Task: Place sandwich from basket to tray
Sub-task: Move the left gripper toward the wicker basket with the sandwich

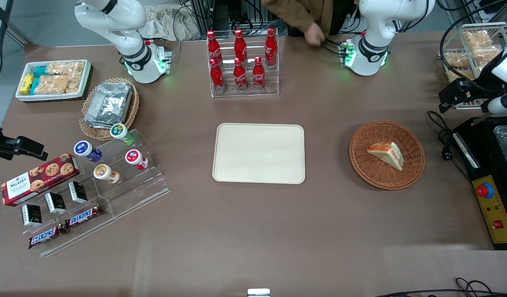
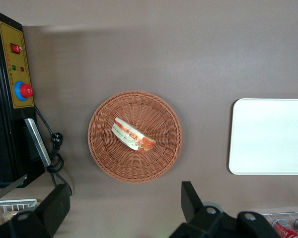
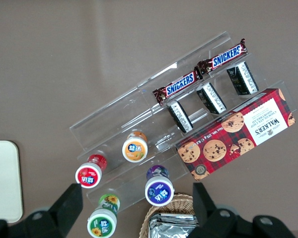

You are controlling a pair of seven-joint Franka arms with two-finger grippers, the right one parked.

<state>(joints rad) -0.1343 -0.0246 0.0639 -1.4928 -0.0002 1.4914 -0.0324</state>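
Table (image 1: 253,231): brown surface.
Tray (image 1: 259,153): cream, bare, mid-table.
Basket (image 1: 387,154): reddish wicker, beside the tray toward the working arm's end, well apart from it.
Gripper (image 2: 124,206): raised high above the table, fingers (image 2: 191,198) spread wide, holding nothing.
Sandwich (image 1: 387,153): lies in the basket, well below the gripper, untouched.

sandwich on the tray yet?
No. The sandwich lies in the basket, the tray holds nothing, and the open hand hangs above the basket.
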